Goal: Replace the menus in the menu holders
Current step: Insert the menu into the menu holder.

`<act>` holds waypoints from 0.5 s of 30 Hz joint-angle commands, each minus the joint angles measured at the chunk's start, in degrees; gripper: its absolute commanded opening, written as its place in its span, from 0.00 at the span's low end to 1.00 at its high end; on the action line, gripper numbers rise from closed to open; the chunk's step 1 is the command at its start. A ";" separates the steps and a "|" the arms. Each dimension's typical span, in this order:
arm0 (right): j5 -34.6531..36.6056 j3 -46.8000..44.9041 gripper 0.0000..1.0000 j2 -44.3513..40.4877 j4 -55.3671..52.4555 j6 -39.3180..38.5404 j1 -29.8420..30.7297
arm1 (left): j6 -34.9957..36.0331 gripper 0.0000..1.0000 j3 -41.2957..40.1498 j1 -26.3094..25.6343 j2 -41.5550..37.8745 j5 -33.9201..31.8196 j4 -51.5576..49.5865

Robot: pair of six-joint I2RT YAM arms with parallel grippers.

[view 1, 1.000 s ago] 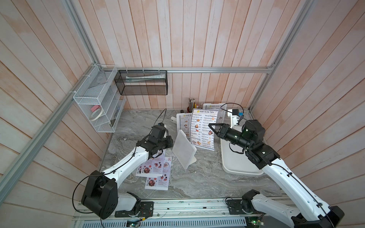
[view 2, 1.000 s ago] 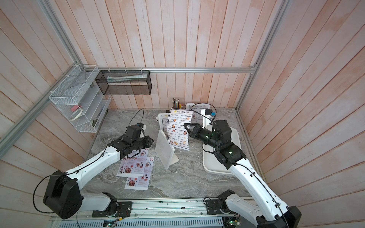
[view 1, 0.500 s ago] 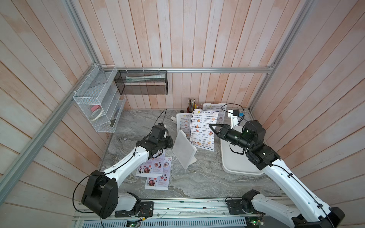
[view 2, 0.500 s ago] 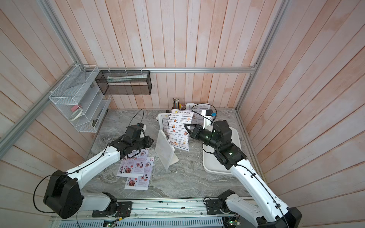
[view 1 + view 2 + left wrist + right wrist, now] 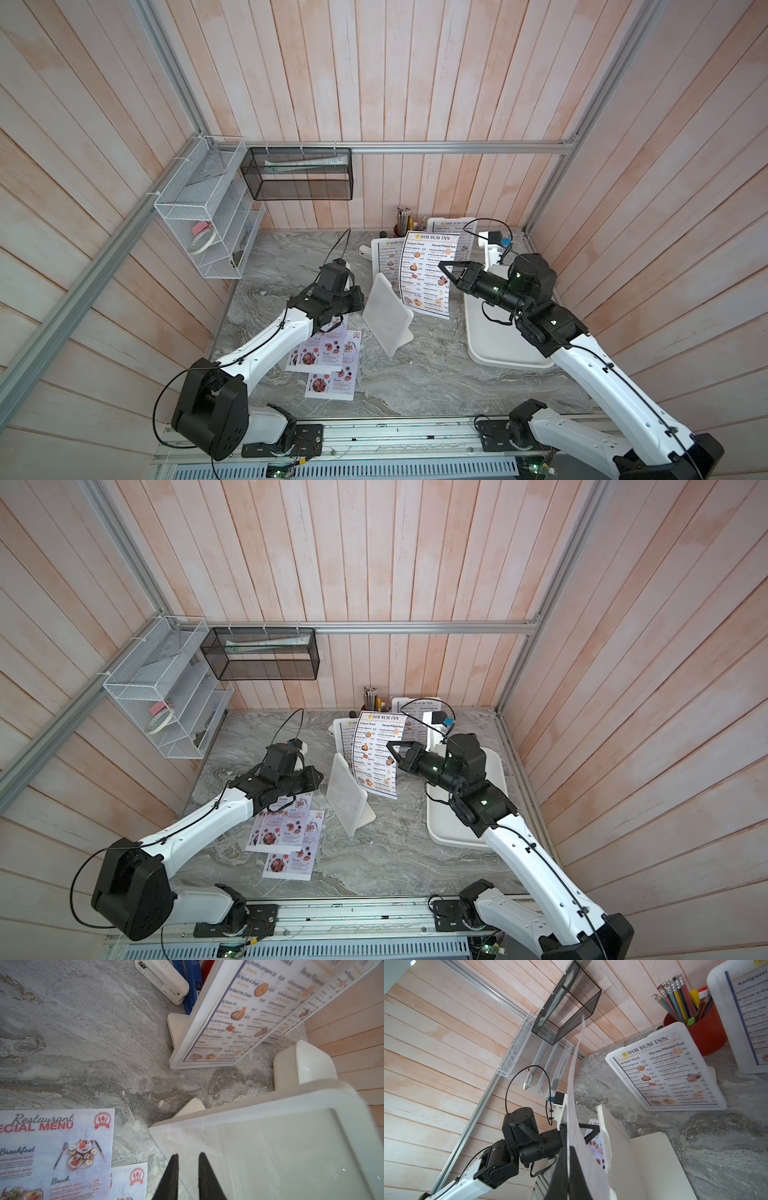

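Observation:
An empty white menu holder [image 5: 388, 322] stands tilted mid-table, with its clear face [image 5: 270, 1147] filling the lower right of the left wrist view. My left gripper [image 5: 360, 300] is shut on that holder's side edge, and the frame edge runs between its fingertips [image 5: 188, 1155]. A Dim Sum Inn menu [image 5: 424, 257] hangs upright just behind the empty holder, with my right gripper [image 5: 444, 268] shut on its edge. The right wrist view shows that sheet [image 5: 575, 1084] edge-on. Two more holders [image 5: 388, 257] [image 5: 453, 226] with Dim Sum menus stand at the back. Special Menu sheets [image 5: 324, 353] lie flat under my left arm.
A shallow white tray [image 5: 498, 353] lies under my right arm. A red pencil cup [image 5: 401, 228] stands at the back wall, and a white stapler [image 5: 164, 978] lies near it. A white wire rack [image 5: 208, 232] and a black mesh basket [image 5: 299, 174] hang on the walls.

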 commanded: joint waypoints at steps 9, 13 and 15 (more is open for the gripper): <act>0.67 0.32 0.00 1.99 1.39 -2.10 0.56 | 1.52 0.20 3.75 -1.17 -1.41 -2.48 -2.53; 1.54 1.04 0.00 3.21 1.31 -3.11 1.64 | 1.65 0.20 4.68 -1.38 -2.24 -3.11 -3.53; 2.21 1.67 0.00 3.99 1.40 -3.91 2.56 | 1.77 0.21 5.09 -1.39 -2.68 -3.46 -4.03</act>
